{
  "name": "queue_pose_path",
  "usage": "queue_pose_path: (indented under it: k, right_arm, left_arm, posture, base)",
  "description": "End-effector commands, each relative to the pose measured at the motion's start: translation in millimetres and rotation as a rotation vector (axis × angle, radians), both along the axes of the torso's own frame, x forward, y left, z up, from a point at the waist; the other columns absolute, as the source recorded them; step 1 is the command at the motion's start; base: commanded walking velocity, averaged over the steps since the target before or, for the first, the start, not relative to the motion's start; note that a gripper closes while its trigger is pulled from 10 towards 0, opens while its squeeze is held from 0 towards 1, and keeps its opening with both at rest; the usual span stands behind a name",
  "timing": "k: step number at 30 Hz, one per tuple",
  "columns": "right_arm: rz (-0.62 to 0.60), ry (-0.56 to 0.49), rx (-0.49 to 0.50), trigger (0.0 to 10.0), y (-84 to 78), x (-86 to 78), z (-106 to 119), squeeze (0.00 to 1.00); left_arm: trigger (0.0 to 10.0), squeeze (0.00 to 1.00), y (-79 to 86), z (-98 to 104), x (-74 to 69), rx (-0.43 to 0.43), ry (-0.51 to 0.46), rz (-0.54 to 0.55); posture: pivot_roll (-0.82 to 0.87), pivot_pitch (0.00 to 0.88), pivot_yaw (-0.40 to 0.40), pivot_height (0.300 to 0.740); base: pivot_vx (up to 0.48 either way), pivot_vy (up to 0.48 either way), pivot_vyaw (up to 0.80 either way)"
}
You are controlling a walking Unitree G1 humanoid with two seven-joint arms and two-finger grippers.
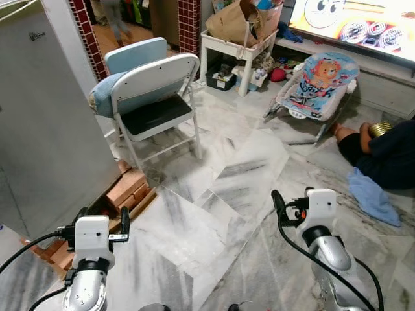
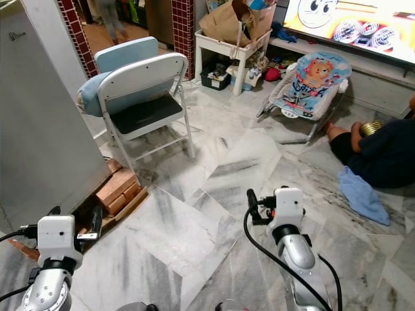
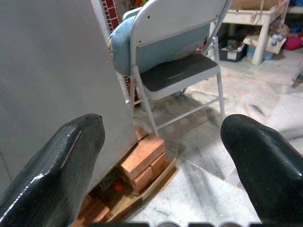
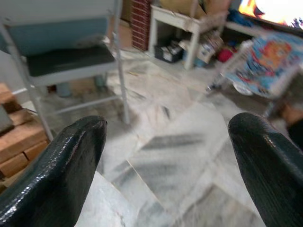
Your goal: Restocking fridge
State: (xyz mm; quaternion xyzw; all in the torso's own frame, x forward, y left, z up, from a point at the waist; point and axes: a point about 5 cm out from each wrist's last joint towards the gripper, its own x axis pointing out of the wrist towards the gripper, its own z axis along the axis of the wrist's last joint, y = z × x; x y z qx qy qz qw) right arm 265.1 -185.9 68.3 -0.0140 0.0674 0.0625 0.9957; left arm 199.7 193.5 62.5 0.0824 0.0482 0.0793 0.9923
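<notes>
I see 1 fridge [image 1: 45, 123] on bricks [image 1: 126, 188], 1 folding chair [image 1: 152, 97]; L gripper [image 3: 161, 161] and R gripper [image 4: 165, 165] both spread, empty.

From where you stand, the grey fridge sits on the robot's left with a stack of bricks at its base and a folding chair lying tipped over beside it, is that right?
Not quite: the folding chair stands upright, as the left eye view shows. The grey fridge on the left and the bricks at its base are as you say.

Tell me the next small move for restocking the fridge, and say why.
Probably turn left toward the grey fridge. It stands at the robot's left, while both the left gripper and the right gripper are open and empty, facing the folding chair.
</notes>
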Motion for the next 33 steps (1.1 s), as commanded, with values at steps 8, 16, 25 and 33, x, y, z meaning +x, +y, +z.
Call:
queue_pose_path:
  k: [8, 16, 25, 33]
  right_arm:
    - [-0.029, 0.026, -0.035, 10.0, 0.0, 1.3, -6, 0.0]
    - [-0.019, 0.014, -0.03, 10.0, 2.0, 3.1, -1, 0.0]
    - [0.021, 0.003, -0.034, 10.0, 9.5, 20.4, 3, 0.0]
    - [0.063, -0.012, 0.017, 10.0, 26.4, 32.3, 12, 0.0]
  left_arm:
    - [10.0, 0.0, -2.5, 3, 7.5, 0.017, -0.005, -0.035]
    - [10.0, 0.0, -3.9, 6, 17.5, 0.006, -0.006, -0.059]
    - [10.0, 0.0, -1.4, 3, 5.1, 0.052, -0.001, 0.013]
    - [10.0, 0.0, 6.6, 23, 11.6, 0.069, -0.037, 0.026]
  posture:
    - [-0.01, 0.046, -0.065, 0.74]
    - [-0.03, 0.057, -0.02, 0.74]
    - [0.04, 0.077, -0.059, 0.74]
    - [0.05, 0.122, -0.06, 0.74]
  base:
    - [0.0, 0.0, 0.0]
    - [0.0, 0.0, 0.0]
    - [0.0, 0.0, 0.0]
    - [0.0, 0.0, 0.0]
